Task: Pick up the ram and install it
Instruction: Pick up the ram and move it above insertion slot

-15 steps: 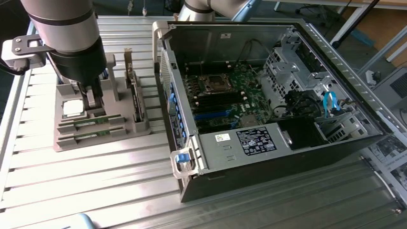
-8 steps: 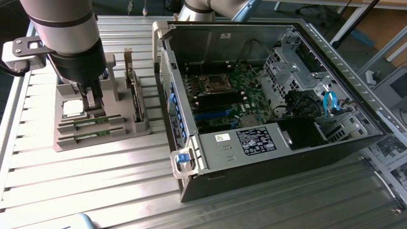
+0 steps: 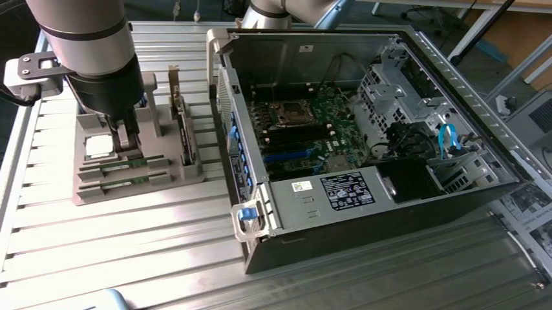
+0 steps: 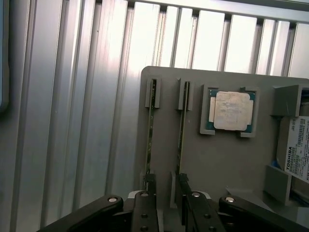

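two ram sticks stand on edge in parallel slots of the grey holder (image 3: 95, 188). one ram stick (image 3: 129, 167) sits in the slot just beside the square processor chip (image 3: 99, 147). its twin (image 3: 129, 183) sits in the next slot, further from the chip. we cannot tell which of the pair is meant.

our gripper (image 3: 131, 147) hangs low over the holder, near the chip-side slot, and touches neither stick as far as we can see. its jaws stand only part open and grip nothing.

both sticks lie with their long axes parallel, running from the end of the holder under the gripper toward its opposite edge, thin faces turned to the jaws. in the wrist view each of the fingers (image 4: 148, 203) lines up with one stick's near end. we judge from this that the gap sits over the rib between the slots, not around either stick.

an upright expansion card (image 3: 180, 110) stands at the holder's other edge. the open computer case (image 3: 345, 194) lies beyond that edge, apart from the holder.
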Action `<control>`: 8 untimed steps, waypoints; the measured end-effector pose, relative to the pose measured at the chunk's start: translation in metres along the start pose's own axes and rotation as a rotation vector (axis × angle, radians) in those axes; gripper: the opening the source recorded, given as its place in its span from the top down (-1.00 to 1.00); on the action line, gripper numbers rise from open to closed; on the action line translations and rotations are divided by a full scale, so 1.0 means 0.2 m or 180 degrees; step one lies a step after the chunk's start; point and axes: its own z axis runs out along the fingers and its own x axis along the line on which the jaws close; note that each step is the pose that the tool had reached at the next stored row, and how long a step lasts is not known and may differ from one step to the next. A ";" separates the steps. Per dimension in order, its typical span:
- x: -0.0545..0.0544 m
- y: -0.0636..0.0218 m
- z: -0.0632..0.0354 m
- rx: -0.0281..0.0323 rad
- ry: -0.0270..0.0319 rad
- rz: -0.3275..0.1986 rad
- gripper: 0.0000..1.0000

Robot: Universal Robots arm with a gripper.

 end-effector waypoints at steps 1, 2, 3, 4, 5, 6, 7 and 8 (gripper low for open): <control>0.00 0.000 0.002 0.0000 0.0000 0.0000 0.40; 0.00 0.001 0.005 0.0000 0.0000 0.0000 0.40; 0.00 0.001 0.007 0.0000 0.0000 0.0000 0.40; 0.00 0.001 0.009 0.0000 0.0000 0.0000 0.40; 0.00 0.002 0.012 0.0000 0.0000 0.0000 0.40; 0.00 0.002 0.014 0.0000 0.0000 0.0000 0.40; 0.00 0.002 0.017 0.0000 0.0000 0.0000 0.40; 0.00 0.002 0.021 0.0000 0.0000 0.0000 0.40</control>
